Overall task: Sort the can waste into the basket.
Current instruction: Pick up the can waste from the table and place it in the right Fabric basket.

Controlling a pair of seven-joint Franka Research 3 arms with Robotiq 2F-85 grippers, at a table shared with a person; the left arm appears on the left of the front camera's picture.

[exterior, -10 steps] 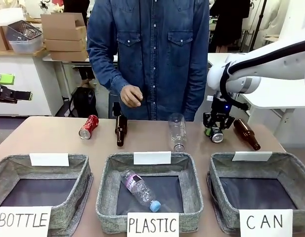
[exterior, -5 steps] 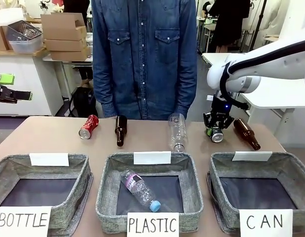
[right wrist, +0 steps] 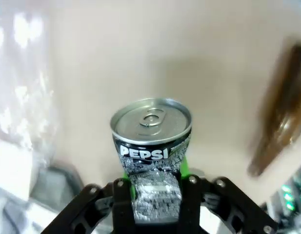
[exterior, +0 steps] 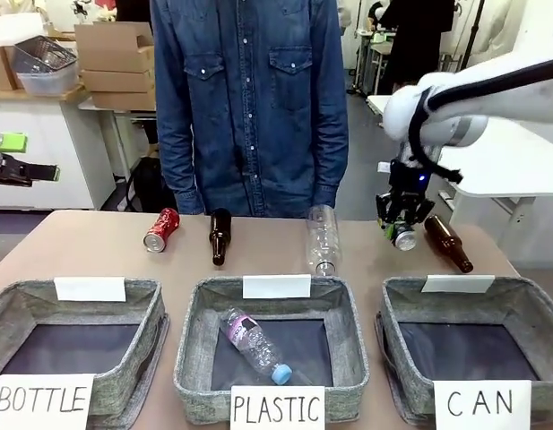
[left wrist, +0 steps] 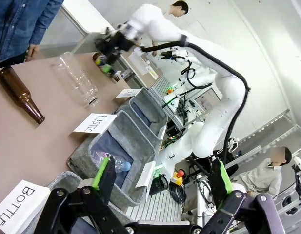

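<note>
Right end effector (exterior: 403,231): clamped on the dark blue can (right wrist: 151,139). The green pads squeeze its crumpled lower half, and the silver top points away from the wrist.
Left end effector (left wrist: 162,168): fingers spread wide apart, hanging near the BOTTLE basket (exterior: 16,300).
Dark blue can, place: at the far right of the desk (exterior: 97,255), behind the CAN basket (exterior: 536,300) and just beside a brown bottle (exterior: 448,243) lying on its side. The can is off the surface.
Red can (exterior: 159,230): lying on the far left of the desk, well apart from the CAN basket.
CAN basket: near right, white sign in front, dark lining in full view.
PLASTIC basket (exterior: 194,345): middle. It holds one clear plastic bottle (exterior: 254,345) with a blue cap, lying at a slant.
BOTTLE basket: near left, dark lining in full view.
Loose on the desk: a second brown bottle (exterior: 220,236) near the red can and a clear empty bottle (exterior: 322,239) behind the PLASTIC basket, both lying down.
Right wrist view adds: the "PEPSI" print and the dents — too small to read from the front.
Left wrist view adds: the right arm's whole reach from the side, over the row of baskets.
Person (exterior: 249,98): in a denim shirt, standing at the far edge.
</note>
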